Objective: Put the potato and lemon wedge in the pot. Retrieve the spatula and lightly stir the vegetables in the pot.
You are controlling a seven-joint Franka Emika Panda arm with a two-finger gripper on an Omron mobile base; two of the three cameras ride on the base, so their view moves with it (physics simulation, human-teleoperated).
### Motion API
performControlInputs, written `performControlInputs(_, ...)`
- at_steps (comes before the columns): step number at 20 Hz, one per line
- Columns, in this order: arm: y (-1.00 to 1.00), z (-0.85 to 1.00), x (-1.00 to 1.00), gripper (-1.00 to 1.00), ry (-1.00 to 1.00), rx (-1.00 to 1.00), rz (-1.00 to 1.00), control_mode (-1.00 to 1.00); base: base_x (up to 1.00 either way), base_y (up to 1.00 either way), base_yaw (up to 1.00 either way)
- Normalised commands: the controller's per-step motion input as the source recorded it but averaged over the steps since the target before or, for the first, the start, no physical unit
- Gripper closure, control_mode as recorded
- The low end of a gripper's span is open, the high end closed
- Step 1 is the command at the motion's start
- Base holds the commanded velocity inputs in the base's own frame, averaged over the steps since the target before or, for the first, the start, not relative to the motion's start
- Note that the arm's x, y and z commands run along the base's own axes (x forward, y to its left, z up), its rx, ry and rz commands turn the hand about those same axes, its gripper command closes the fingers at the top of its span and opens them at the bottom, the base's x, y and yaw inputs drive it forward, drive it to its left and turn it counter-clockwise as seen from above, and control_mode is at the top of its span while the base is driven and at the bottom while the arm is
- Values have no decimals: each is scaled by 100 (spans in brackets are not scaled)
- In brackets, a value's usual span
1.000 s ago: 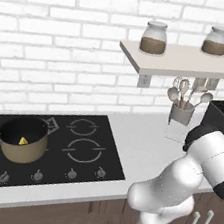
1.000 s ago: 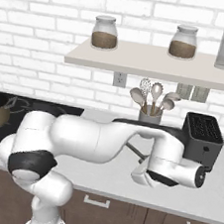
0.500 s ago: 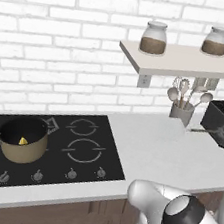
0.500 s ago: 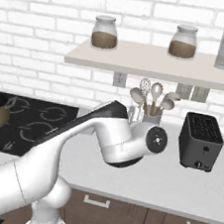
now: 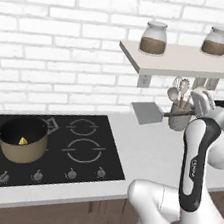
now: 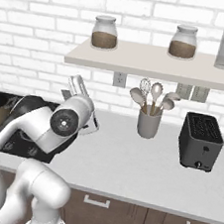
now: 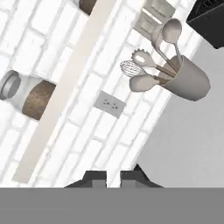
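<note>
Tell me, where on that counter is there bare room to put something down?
The widest bare patch of counter lies between the stove and the toaster, in front of the utensil cup. It gets crowded on the stove around the pot, and at the back wall by the cup and toaster.

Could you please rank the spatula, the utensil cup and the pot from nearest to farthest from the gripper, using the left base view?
1. spatula: in the air, handle running to the gripper.
2. utensil cup: just beside it, by the wall.
3. pot: far left, on the cooktop.
</note>
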Motion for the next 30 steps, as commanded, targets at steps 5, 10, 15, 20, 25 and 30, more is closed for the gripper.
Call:
performControlInputs(5,68,81,0,100,-7,-60,32,-100,0,0,0)
performControlInputs(10,80,67,0,100,7,-52,40,-100,0,0,0)
performControlInputs(15,100,42,0,100,-3,-51,36,-100,0,0,0)
performControlInputs(20,71,19,-13,100,-17,-50,12,-100,0,0,0)
performControlInputs(25,19,-2,0,100,-1,-29,0,-100,0,0,0)
performControlInputs(30,2,0,0,100,0,0,-2,100,0,8,0)
